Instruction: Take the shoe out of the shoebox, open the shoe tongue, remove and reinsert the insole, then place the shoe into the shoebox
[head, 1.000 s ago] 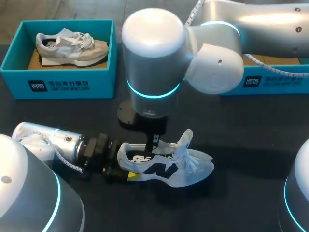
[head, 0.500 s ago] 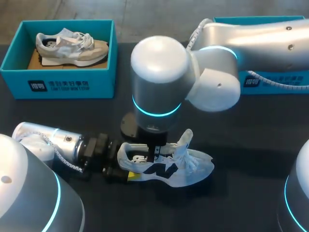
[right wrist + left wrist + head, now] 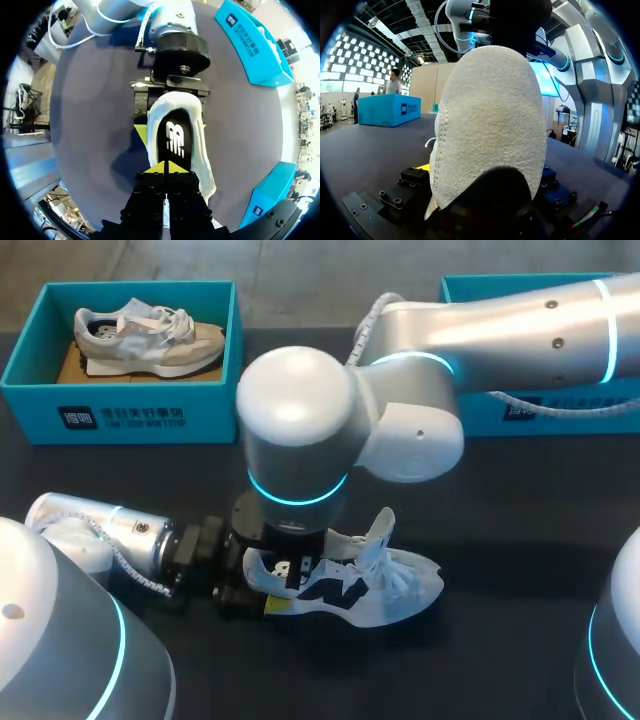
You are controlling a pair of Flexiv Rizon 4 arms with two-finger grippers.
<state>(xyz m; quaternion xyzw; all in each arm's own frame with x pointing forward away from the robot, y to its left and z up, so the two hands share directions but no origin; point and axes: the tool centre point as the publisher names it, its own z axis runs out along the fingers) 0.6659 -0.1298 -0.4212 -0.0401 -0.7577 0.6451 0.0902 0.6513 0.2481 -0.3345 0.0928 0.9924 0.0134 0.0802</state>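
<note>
While our left gripper (image 3: pixel 252 578) pinches the shoe (image 3: pixel 380 590) by its heel, our right gripper (image 3: pixel 165 169) hangs over the insole (image 3: pixel 175 137), tips pressed together.

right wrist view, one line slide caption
Right gripper poised over the black insole of the shoe, whose heel the left gripper holds.

A dark tabletop (image 3: pixel 520 500) carries a teal box (image 3: pixel 120 412) at its far left corner, the box's long side along the far edge. Inside it lies a beige and white shoe (image 3: pixel 150 338) with white laces, heel toward the box's left wall and toe toward its right wall. Brown cardboard (image 3: pixel 70 366) shows under the shoe, at the heel end, against the box's near wall.
</note>
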